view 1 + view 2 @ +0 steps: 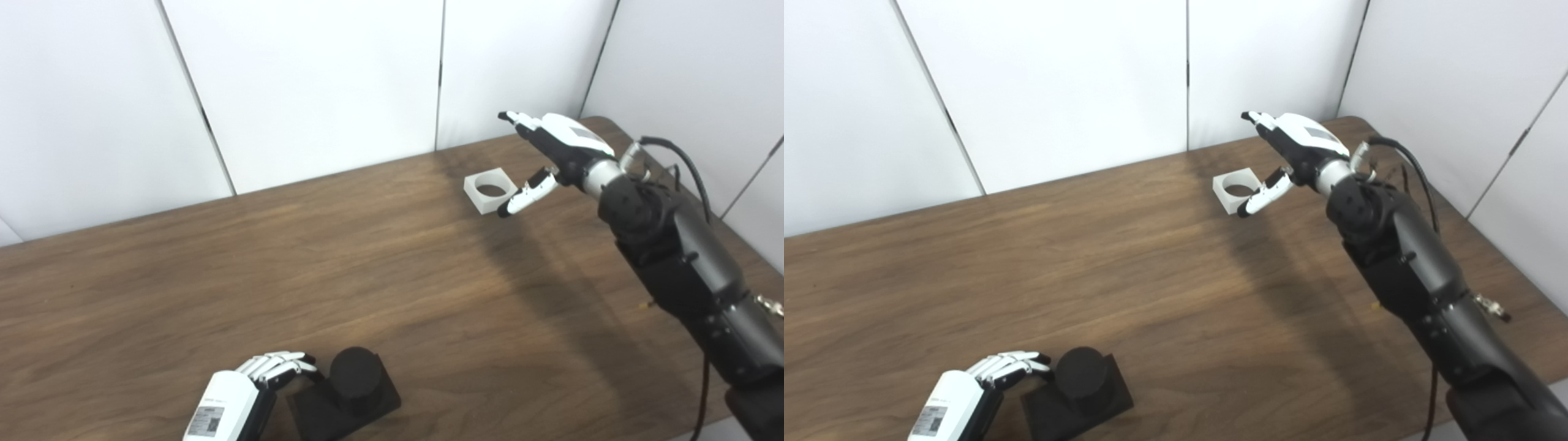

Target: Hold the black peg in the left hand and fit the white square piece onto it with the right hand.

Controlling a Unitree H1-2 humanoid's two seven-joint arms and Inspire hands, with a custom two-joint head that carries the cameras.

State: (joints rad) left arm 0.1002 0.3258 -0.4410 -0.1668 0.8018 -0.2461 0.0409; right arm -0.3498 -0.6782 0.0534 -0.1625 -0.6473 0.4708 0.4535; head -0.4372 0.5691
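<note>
The black peg (354, 372), a round post on a square black base, stands on the table near the front edge. My left hand (269, 371) is just left of it, fingers curled together, holding it by its base. The white square piece (490, 190) with a round hole lies flat at the far right of the table. My right hand (554, 150) hovers above and just right of it, open, with the thumb (525, 192) low beside the piece and the other fingers stretched out above it.
The wooden table (306, 263) runs to white wall panels at the back and right. A black cable (680, 159) loops off the right forearm near the table's right edge.
</note>
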